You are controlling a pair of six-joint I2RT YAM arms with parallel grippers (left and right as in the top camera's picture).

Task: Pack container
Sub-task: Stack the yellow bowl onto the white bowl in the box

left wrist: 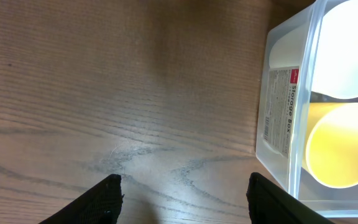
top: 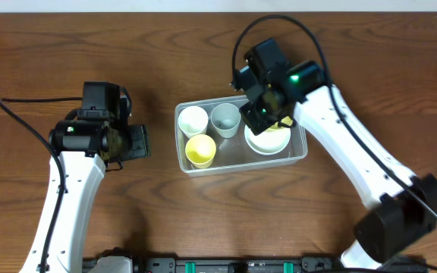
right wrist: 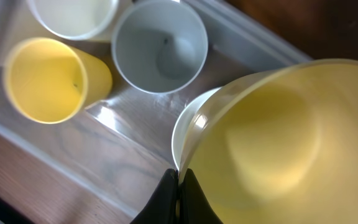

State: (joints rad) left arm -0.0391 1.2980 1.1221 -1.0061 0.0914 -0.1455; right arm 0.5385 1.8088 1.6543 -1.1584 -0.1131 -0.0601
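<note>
The clear plastic container (top: 237, 158) stands mid-table. It holds a white cup (top: 193, 120), a grey cup (top: 225, 119), a yellow cup (top: 200, 149) and a white bowl (top: 268, 142). My right gripper (right wrist: 179, 186) is shut on the rim of a yellow bowl (right wrist: 278, 143), held over the white bowl (right wrist: 182, 127) inside the container; in the overhead view the gripper (top: 262, 114) hides most of the yellow bowl. My left gripper (left wrist: 182, 193) is open and empty above bare table, just left of the container's labelled wall (left wrist: 278, 124).
The wooden table (top: 51, 61) spreads around the container. The right arm (top: 355, 159) crosses the table's right side. The left arm (top: 74, 182) lies along the left side. A black base bar (top: 241, 265) runs along the front edge.
</note>
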